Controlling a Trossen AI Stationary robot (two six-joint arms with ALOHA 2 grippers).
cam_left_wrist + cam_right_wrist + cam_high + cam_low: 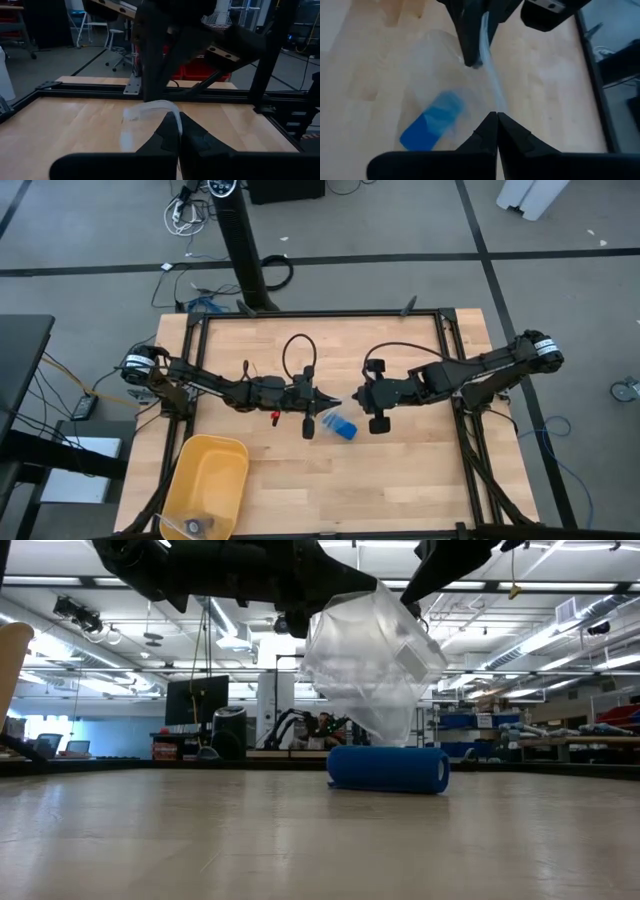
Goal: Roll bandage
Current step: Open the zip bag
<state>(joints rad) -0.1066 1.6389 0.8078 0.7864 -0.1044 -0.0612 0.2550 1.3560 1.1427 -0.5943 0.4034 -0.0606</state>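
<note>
Over the wooden table (400, 470), both arms are holding a clear plastic bag (375, 665) up by its edge, the left gripper (178, 131) and right gripper (497, 131) each pinched tight on it. The blue bandage (388, 768) is lying beneath, seemingly half out. Probably lifting steadily, without tearing, is shaking it free.

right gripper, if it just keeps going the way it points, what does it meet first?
Most likely the clear plastic bag that both grippers pinch between them, then the left gripper just beyond. The right gripper is shut on that bag, and the bandage lies below, off to one side. Depth is hard to judge.
</note>
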